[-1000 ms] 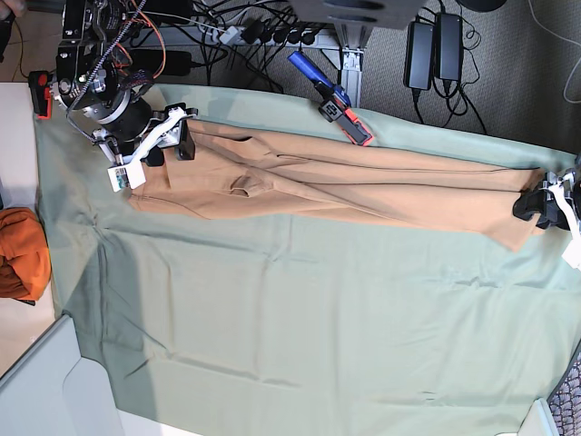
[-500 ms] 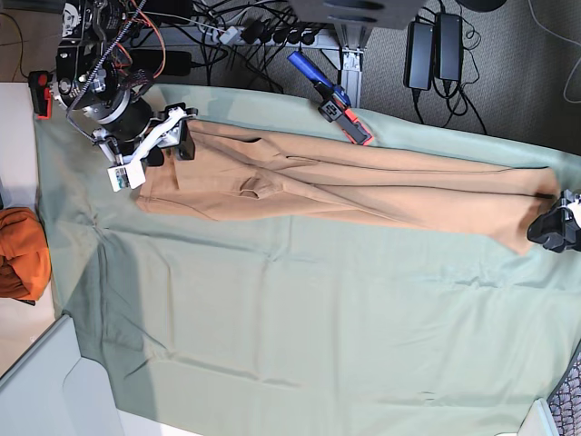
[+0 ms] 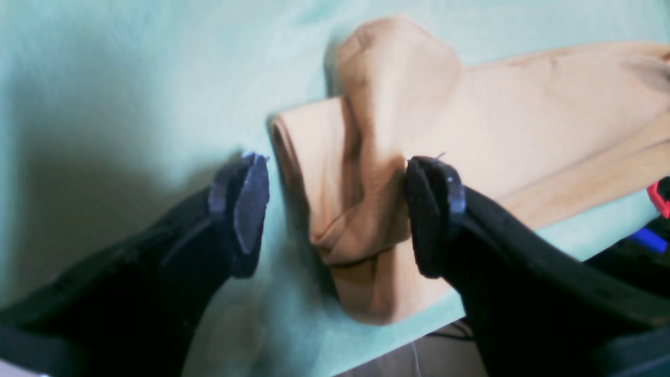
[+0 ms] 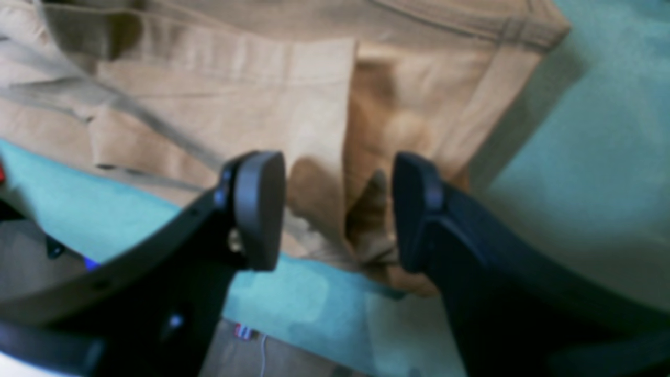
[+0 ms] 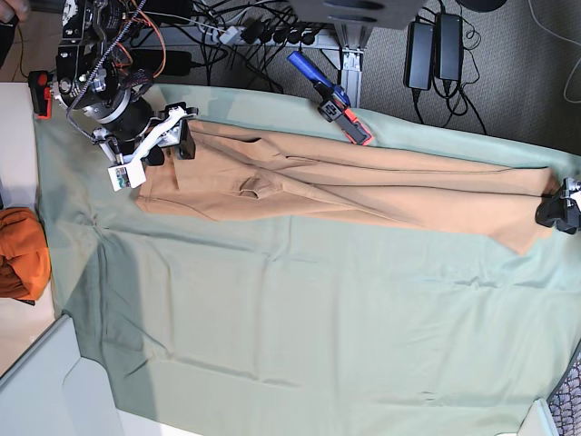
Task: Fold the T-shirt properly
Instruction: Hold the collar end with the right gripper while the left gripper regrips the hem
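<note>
While both sets of jaws stand apart, the left gripper (image 3: 335, 209) and right gripper (image 4: 337, 209) straddle, perhaps brushing, opposite ends of the T-shirt (image 5: 363, 186), stretched left-right across the green sheet (image 5: 300, 336); a blue-red tool (image 5: 331, 98) lies just beyond.

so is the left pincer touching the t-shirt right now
Cannot tell. In the left wrist view the left pincer is open around the bunched end of the T-shirt; one pad shows a gap, the other overlaps the cloth without plain contact.
</note>
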